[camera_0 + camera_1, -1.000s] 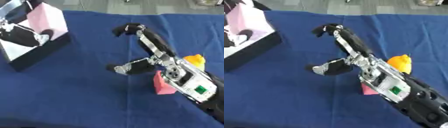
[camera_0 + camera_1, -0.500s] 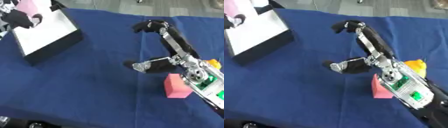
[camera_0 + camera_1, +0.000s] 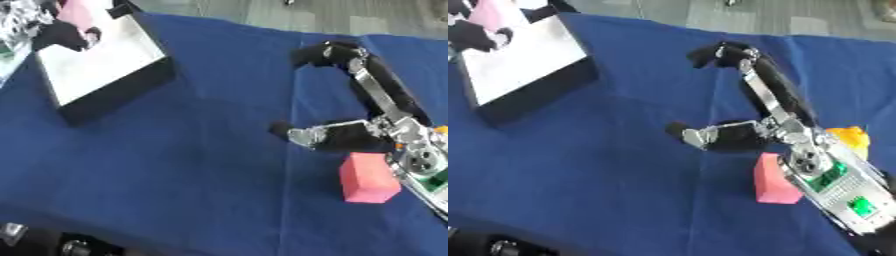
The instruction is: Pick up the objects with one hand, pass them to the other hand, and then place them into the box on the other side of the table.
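While the pink rectangular block [image 3: 368, 177] lies on the blue cloth-covered counter [image 3: 201, 150] at about four o'clock, the black and silver right hand [image 3: 750, 117] hangs just above and beside it, its fingers [image 3: 732, 55] stretched toward eleven o'clock with the tips bent over and its thumb [image 3: 706, 136] spread wide toward nine o'clock, holding nothing. Tucked behind the wrist at three o'clock sits a small orange-yellow object [image 3: 849, 136], too hidden to make out. Well apart, at ten o'clock, stands the black box with a white inside [image 3: 101, 70], tilted on the cloth, with something pink [image 3: 77, 11] at its far edge.
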